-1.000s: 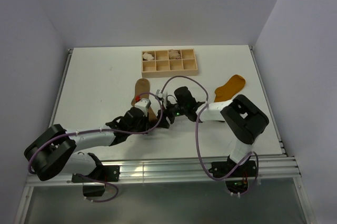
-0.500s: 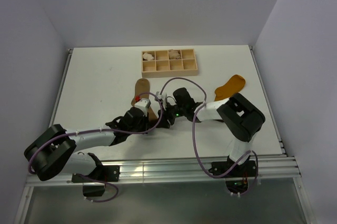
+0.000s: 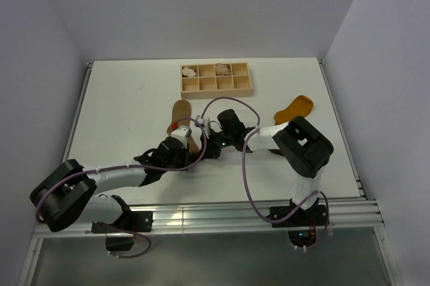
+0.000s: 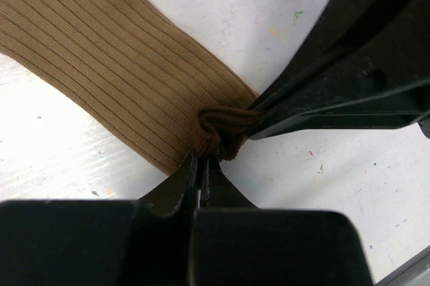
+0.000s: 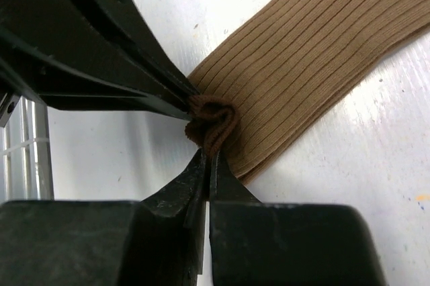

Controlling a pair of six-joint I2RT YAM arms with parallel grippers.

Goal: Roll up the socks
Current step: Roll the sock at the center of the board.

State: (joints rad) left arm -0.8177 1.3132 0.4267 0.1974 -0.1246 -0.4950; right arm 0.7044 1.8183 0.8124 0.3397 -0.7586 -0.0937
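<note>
The tan sock (image 4: pixel 114 51) lies flat near the middle of the table (image 4: pixel 255 4). One end of it is bunched into a small fold, and both grippers meet there. The left gripper (image 4: pixel 199 164) has its jaws pressed together on the fold, reaching in from 6 o'clock in its own view. The right gripper (image 5: pixel 207 158) pinches the same fold in the same way.

Seen from above, the sock's long axis runs from that pinch toward 11 o'clock, away from both arms, so a roll would likely have to travel that way. Neither arm is nearer, since they share one spot. The mustard sock (image 3: pixel 295 106) lies well apart at 3 o'clock, beside the right arm.
</note>
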